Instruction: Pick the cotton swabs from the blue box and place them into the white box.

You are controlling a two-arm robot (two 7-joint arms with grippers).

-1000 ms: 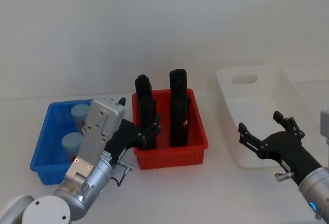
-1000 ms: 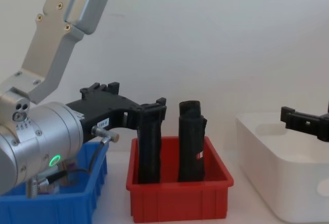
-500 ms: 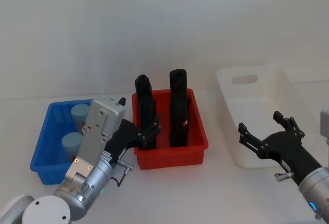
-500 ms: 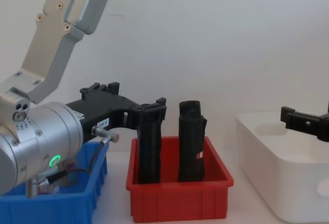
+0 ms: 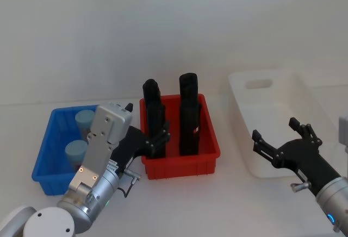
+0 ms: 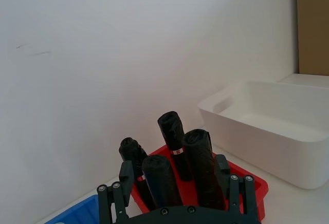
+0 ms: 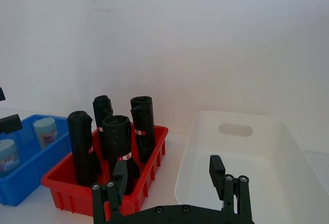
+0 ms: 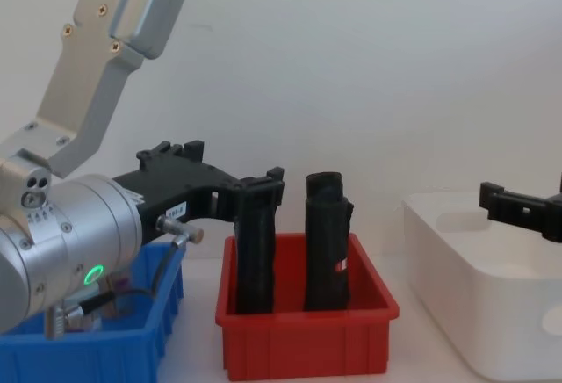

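Your two cotton swab tubs both stand upright in the blue box [image 5: 45, 142], pale blue lids up, so each tub's long axis is vertical. One tub [image 5: 85, 119] stands towards the far end of the box. The other [image 5: 75, 151] stands closer to the robot, a little apart from the first. From the right wrist view you can read a purplish label on the farther tub's side.

Your left gripper [image 6: 177, 188] hangs above the table at the seam between the blue box and the red bin [image 5: 182, 167]. Its fingers are spread wide around nothing and point forward towards the black rolls [image 5: 188, 113] that stand on end in the red bin. The arm behind it covers the right part of the blue box from the head camera.

Your right gripper [image 5: 276, 132] hovers at the near left corner of the white box [image 5: 242, 106], its fingers likewise spread and holding nothing. The white box sits to the right of the red bin, its long side running away from you, with a handle slot in the far wall.
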